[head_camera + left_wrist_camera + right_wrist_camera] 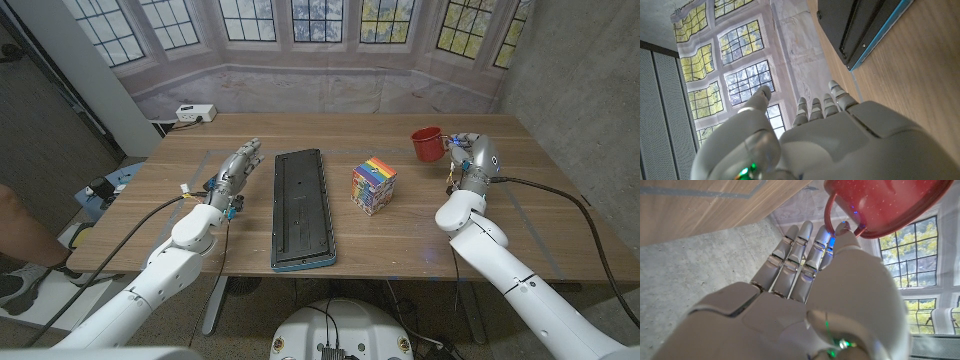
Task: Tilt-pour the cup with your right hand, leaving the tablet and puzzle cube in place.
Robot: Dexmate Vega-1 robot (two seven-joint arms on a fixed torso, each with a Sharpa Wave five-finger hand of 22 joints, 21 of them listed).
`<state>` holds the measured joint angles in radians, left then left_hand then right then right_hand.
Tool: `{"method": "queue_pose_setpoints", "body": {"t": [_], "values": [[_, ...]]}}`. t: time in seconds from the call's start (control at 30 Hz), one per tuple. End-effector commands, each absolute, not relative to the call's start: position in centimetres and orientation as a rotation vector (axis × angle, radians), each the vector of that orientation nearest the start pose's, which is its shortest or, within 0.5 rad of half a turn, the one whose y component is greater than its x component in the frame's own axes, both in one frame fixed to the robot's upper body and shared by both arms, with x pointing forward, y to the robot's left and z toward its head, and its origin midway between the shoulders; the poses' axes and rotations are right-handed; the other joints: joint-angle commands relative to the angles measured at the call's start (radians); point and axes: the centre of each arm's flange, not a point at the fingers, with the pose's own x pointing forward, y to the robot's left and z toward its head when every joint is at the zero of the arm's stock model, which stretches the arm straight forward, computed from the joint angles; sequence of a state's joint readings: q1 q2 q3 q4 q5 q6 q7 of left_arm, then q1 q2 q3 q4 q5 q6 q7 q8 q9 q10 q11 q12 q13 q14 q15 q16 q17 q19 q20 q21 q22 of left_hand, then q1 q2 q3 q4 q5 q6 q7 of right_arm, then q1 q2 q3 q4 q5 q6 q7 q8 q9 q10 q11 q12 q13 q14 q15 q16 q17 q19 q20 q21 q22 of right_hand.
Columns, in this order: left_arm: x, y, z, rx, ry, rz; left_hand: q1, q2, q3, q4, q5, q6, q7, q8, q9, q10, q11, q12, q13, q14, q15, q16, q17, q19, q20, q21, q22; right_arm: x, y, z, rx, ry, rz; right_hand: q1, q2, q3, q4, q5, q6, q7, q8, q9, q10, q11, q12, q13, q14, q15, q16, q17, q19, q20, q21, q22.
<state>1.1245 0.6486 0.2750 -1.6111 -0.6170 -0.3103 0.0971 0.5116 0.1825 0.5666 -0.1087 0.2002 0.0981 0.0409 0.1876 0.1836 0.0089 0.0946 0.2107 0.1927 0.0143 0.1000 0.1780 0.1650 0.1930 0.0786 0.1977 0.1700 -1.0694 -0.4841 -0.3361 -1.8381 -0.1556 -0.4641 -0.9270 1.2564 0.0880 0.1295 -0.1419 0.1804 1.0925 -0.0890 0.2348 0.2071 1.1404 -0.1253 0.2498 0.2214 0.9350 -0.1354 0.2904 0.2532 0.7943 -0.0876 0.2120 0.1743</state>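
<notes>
Toward the far right of the wooden table (420, 225) is a red cup (427, 143), and the robot's right hand (470, 155) is right beside it, at the cup's right side. In the right wrist view the right hand (805, 285) reaches up with its fingers (790, 255) extended side by side, and the thumb tip meets the loop handle of the cup (885, 205); whether the thumb and a finger actually pinch the handle, or merely touch it, cannot be told from the pictures. The cup looks roughly upright in the head view, with its open mouth facing up. Near the middle of the table stands a colourful puzzle cube (373, 185), well apart from the cup and just to the right of a long dark tablet (301, 207) with a blue-edged case, which lies lengthwise. The left hand (236, 172) is left of the tablet, near its far half, fingers stretched out and holding nothing. In the left wrist view the left hand (830, 140) shows its fingers straight and together, with the corner of the tablet (860, 25) close by but not touched.
</notes>
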Motion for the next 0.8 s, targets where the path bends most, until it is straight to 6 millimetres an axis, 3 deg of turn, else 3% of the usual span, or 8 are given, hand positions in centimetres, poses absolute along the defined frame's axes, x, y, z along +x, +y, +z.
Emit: {"method": "queue_pose_setpoints", "body": {"t": [0.03, 0.8], "values": [[57.9, 31.0, -6.5, -0.009, -0.624, -0.150, 0.012, -0.001, -0.007, 0.000, 0.006, 0.004, -0.003, 0.001, 0.004, 0.005, 0.000, 0.001, 0.005, 0.008, 0.005, 0.001, 0.004, 0.004, 0.005, -0.001, 0.005, 57.2, -29.7, -5.3, -0.401, -0.520, -0.839, 0.006, 0.005, -0.004, -0.007, 0.001, 0.006, 0.003, 0.003, 0.005, 0.004, -0.001, 0.003, 0.002, 0.010, -0.103, -0.003, 0.006, 0.006, -0.109, 0.004, 0.003], [57.6, 31.2, -6.9, -0.021, -0.610, -0.138, 0.013, 0.000, -0.008, 0.000, 0.006, 0.005, -0.003, 0.001, 0.004, 0.005, 0.001, 0.000, 0.005, 0.007, 0.005, 0.001, 0.004, 0.004, 0.005, 0.000, 0.005, 60.5, -28.7, -9.2, -0.314, -0.409, -0.865, 0.009, 0.007, -0.003, -0.008, 0.001, 0.005, 0.005, 0.001, 0.006, 0.002, -0.004, 0.000, 0.002, 0.011, -0.102, -0.003, 0.009, 0.008, -0.105, 0.005, 0.003]]}}
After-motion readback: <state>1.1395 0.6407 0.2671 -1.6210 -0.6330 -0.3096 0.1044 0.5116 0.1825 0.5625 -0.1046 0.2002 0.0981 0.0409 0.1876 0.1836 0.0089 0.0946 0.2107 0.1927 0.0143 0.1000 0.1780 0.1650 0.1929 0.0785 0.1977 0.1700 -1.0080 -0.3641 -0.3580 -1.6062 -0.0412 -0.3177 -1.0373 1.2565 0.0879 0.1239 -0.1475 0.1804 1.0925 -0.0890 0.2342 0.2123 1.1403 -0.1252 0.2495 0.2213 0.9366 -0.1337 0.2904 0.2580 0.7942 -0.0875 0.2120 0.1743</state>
